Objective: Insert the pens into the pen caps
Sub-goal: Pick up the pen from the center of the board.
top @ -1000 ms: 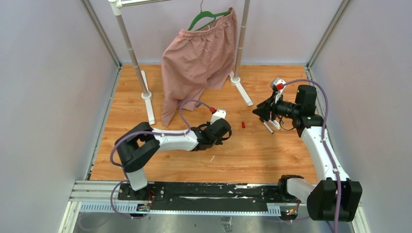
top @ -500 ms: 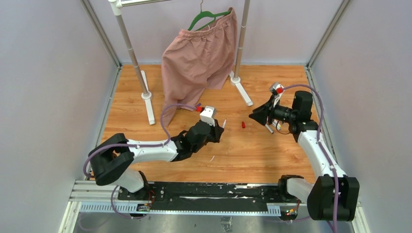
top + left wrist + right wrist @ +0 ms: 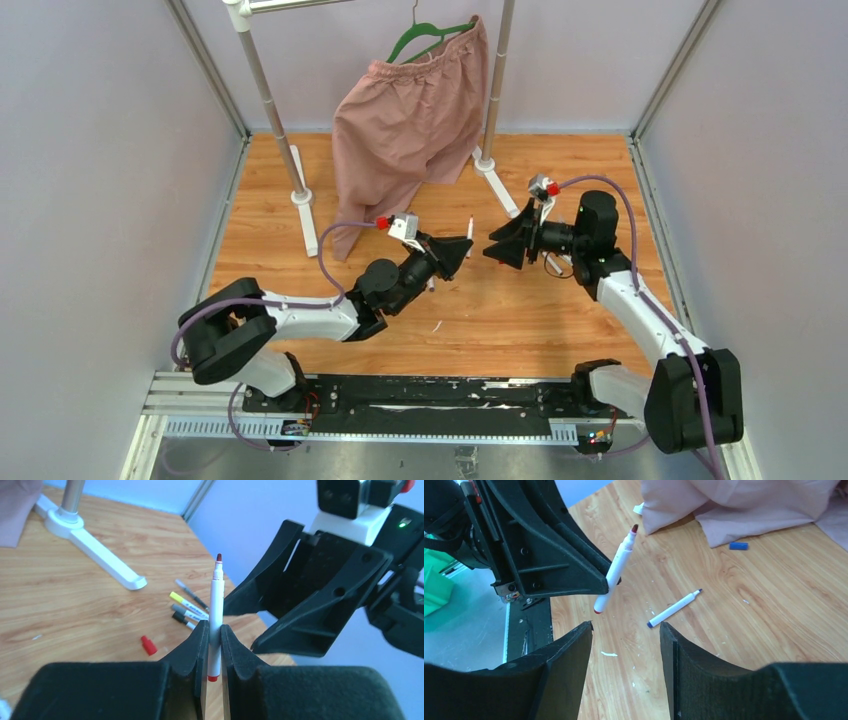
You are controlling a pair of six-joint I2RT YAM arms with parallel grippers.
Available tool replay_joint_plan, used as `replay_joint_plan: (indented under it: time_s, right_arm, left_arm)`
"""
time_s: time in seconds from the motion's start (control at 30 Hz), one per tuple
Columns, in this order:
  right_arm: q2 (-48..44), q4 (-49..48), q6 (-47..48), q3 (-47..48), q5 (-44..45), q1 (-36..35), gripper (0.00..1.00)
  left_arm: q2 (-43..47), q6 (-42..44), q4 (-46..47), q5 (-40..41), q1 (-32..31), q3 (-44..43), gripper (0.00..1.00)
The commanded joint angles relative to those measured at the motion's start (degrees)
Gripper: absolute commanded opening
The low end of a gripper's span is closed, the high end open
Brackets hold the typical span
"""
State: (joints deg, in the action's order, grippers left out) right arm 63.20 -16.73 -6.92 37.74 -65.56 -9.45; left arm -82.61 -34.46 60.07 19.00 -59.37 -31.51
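**White-barrelled marker pen** with a bare dark-red tip. It is clamped low on its barrel between the pads of my left tool and held clear of the wooden tabletop. The left tool is closed to the barrel's width.

**Long axis:** it runs across the pads and stands near upright in the left wrist view. The tip points up and away, and the red end plug sits just below the pads. Seen from my right tool, the pen leans with its tip toward the pink cloth.

My right tool is parted and empty, facing the pen from close by. A small red plastic cap lies on the tabletop below, near a cluster of loose pens.

**Judgement:** the cap is not yet fetched. To do this step well, I should hold the pen steady with its tip exposed and take the cap by its closed end. I should then line its bore up with the pen's axis before pressing.
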Motion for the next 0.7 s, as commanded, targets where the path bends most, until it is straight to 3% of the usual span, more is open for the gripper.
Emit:
replay_joint_plan:
  time_s: [0.0,0.53,0.67]
  right_arm:
    - [0.7,-2.1,-0.9,-0.9,-1.2,-2.9,0.57]
    - [2.3,-2.9,-4.5,-0.7,3.2,-7.1,0.51]
    - [2.4,-4.7,-7.5,-0.9,3.8,-7.2,0.43]
  left_arm:
    - [-2.9,-1.9,7.0,-0.4,-0.3,-2.1,0.00]
    - [-6.5,-2.9,11.2,0.0,-1.7,-3.9,0.00]
    - [-7.1,-3.0,11.7,0.1,-2.0,-4.3,0.00]
